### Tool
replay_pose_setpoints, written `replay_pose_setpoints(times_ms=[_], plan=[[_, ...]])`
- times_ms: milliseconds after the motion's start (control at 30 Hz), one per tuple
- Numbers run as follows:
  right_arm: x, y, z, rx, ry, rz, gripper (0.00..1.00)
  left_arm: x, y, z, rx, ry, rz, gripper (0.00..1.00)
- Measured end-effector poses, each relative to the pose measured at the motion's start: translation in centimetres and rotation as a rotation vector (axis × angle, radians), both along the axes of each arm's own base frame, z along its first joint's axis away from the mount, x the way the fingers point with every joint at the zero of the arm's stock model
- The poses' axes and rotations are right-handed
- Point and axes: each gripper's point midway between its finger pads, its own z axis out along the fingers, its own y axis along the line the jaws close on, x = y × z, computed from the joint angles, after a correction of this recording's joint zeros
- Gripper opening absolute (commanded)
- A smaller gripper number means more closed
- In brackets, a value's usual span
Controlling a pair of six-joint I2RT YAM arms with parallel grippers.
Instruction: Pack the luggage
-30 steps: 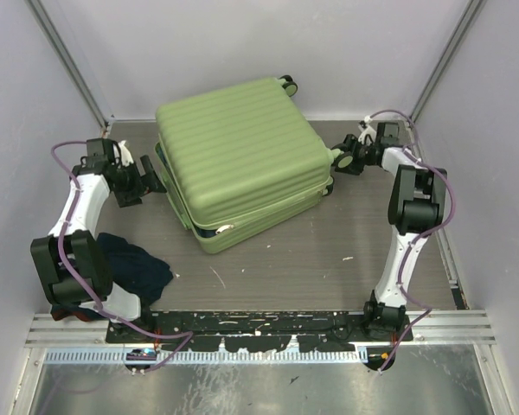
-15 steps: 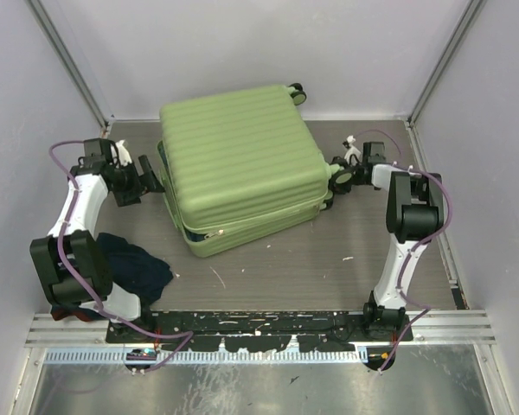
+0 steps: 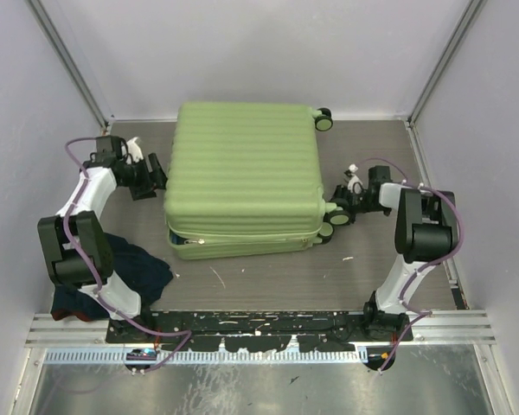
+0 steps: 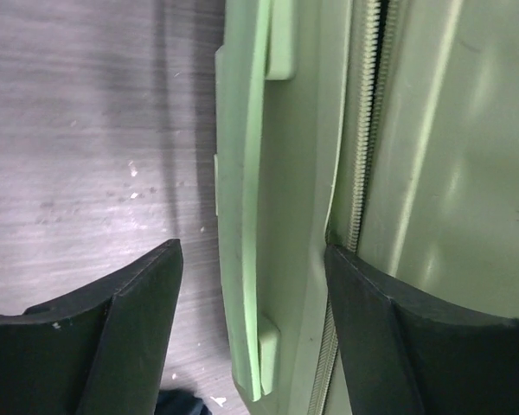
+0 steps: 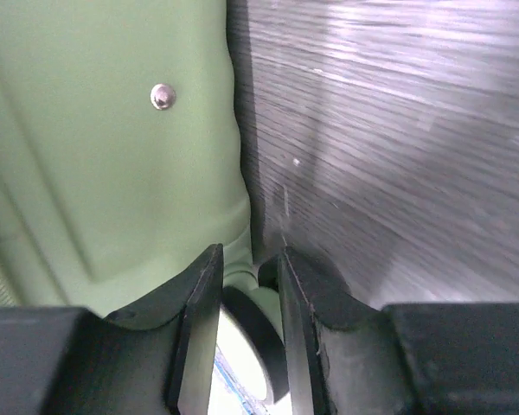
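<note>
From above: has swung the closed light-green suitcase (image 3: 242,173) from askew to square on the grey worktop (image 3: 268,277); leaves dark clothing (image 3: 138,264) outside, so packing looks unfinished; pale walls all round. Left wrist: keeps left claw (image 4: 251,251) open astride the side handle (image 4: 246,216). Right wrist: pinches a black wheel (image 5: 246,346) in right claw (image 5: 248,252).

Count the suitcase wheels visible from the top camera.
3 wheels. One at the luggage's far right corner; two at its near right corner, one of them at the right gripper. A fourth may be hidden.
</note>
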Motion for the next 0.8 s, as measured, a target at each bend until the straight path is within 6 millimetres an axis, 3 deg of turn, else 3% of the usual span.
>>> replay_pose_setpoints(times_ms=[100,200,333,433,633,800], plan=[[0.7,-2.8,1.1,-0.018,-0.016,-0.092,0.41,1.1,-1.8,0.2,0.017,-0.03,-0.065,0.67],[2.4,-7.0,2.4,-0.066,-0.075,-0.215,0.46,2.7,-3.6,0.4,0.031,-0.054,-0.131,0.68],[5.9,-12.9,4.4,-0.156,-0.174,-0.379,0.58,4.7,-5.7,0.5,0.03,-0.084,-0.186,0.76],[9.1,-15.7,7.0,-0.198,-0.264,-0.454,0.66,5.4,-6.4,0.5,0.037,-0.097,-0.207,0.79],[16.8,-17.6,13.4,-0.126,-0.436,-0.574,0.95,5.4,-6.0,0.4,0.044,-0.1,-0.205,0.83],[19.9,-16.8,16.1,0.046,-0.441,-0.689,0.97,5.2,-5.7,0.2,0.026,-0.11,-0.183,0.84]])
